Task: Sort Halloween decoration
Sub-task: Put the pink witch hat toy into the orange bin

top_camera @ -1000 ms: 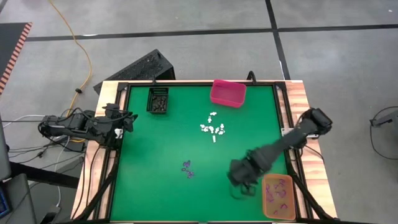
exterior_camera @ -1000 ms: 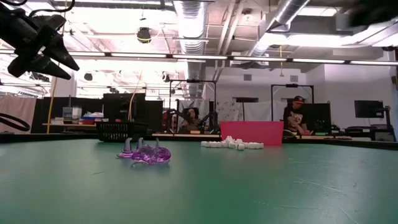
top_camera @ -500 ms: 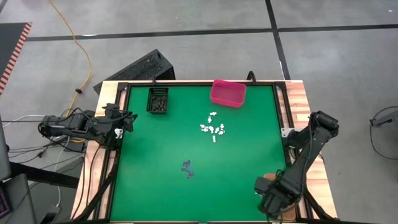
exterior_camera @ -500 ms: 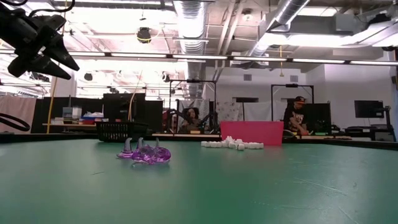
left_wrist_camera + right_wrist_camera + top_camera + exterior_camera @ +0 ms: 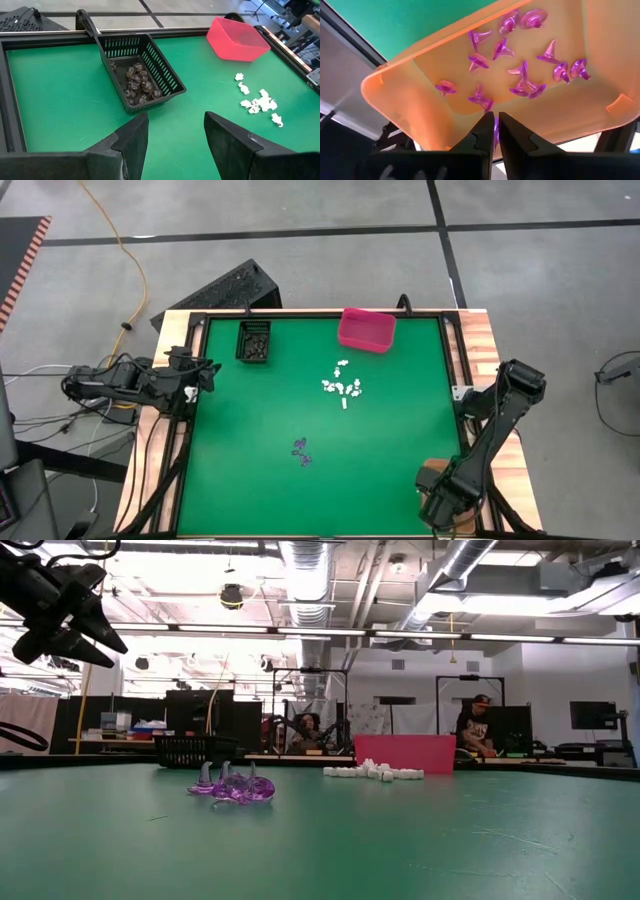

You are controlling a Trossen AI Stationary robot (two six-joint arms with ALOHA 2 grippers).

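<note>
Your right end effector [image 5: 494,134] hung over the orange bin [image 5: 420,100] at the counter's near right corner. Its fingers [image 5: 482,131] stood only a sliver apart, with a purple trinket [image 5: 495,136] showing in the narrow gap; you could not tell whether that piece was gripped or already loose. More purple witch-hat trinkets [image 5: 522,82] lay scattered on the bin's floor. From above, the right arm covered nearly all of the bin, leaving just an orange edge [image 5: 430,468] in sight.

Your left end effector [image 5: 175,135] waited at the counter's left edge, fingers spread apart and holding nothing, facing the black basket [image 5: 170,82] near the far left corner. That basket held the dark trinkets [image 5: 137,82].

On the green counter [image 5: 250,420], a small cluster of purple trinkets [image 5: 301,451] sat toward the near edge, about midway across. The white trinkets [image 5: 342,386] lay in a loose group right of centre, toward the far edge. The pink bin [image 5: 366,328] stood against the far edge beyond them.
</note>
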